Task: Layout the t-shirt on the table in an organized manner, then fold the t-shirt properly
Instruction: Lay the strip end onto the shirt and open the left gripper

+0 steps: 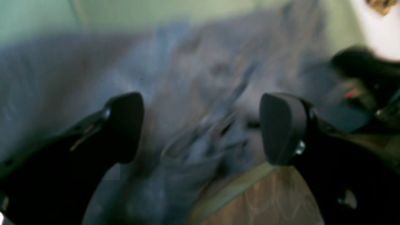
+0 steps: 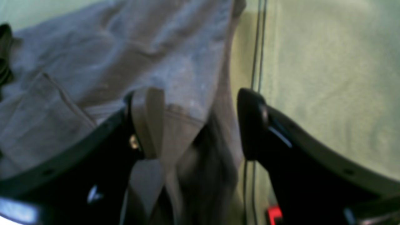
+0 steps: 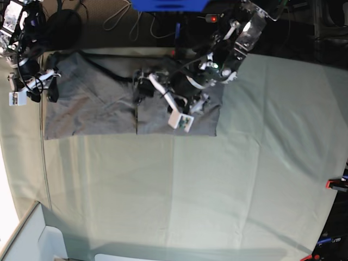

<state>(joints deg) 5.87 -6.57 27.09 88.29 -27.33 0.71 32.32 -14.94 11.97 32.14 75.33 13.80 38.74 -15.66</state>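
We see the table [image 3: 217, 190] bare along its near part, and the t-shirt [image 3: 92, 106] spread flat by the far edge. Over the shirt's right half hangs the left gripper [image 1: 201, 128], jaws wide, grasping nothing. At the shirt's left edge sits the right gripper [image 2: 200, 122], partly spread, with cloth lying loose between its fingers.

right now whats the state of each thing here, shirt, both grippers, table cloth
t-shirt: lying flat near the table's far edge, wrinkled, a fold line down its middle
left gripper: open, over the shirt, nothing held
right gripper: partly open, shirt edge between its jaws, not clamped
table: covered by a creased pale green cloth
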